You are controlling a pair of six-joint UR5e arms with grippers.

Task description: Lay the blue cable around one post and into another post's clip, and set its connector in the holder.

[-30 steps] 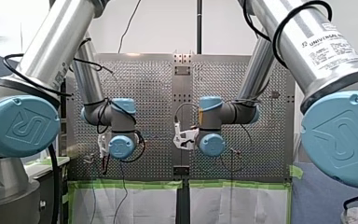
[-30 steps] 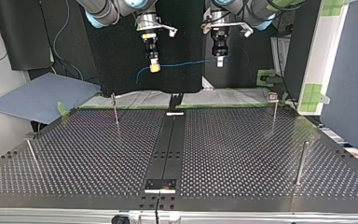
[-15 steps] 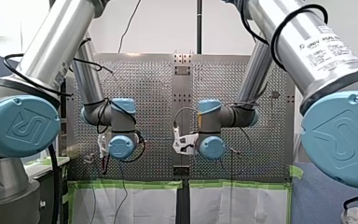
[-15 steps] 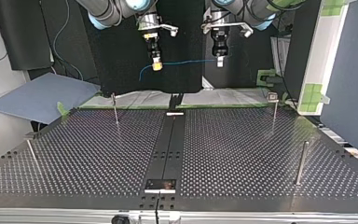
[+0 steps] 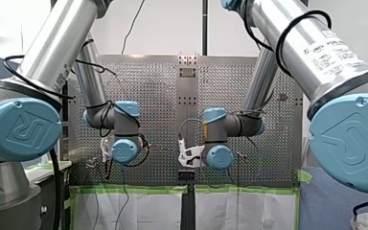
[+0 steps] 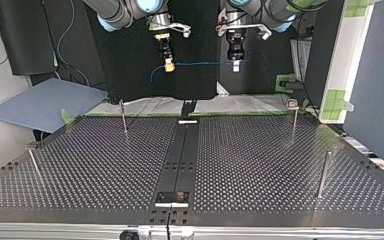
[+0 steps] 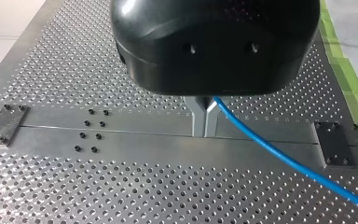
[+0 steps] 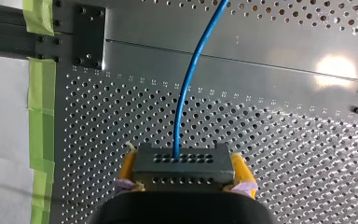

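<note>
One thin blue cable spans my grippers: my left gripper pinches it, my right gripper clamps its one grey connector. Four posts stand near the table's edges.

Perforated table split by a dark centre strip dotted with bolt holes, green tape laid along the edge nearest the front view, white sheet hung below it, blue-grey sheet spread beside the table at the top view's left.
</note>
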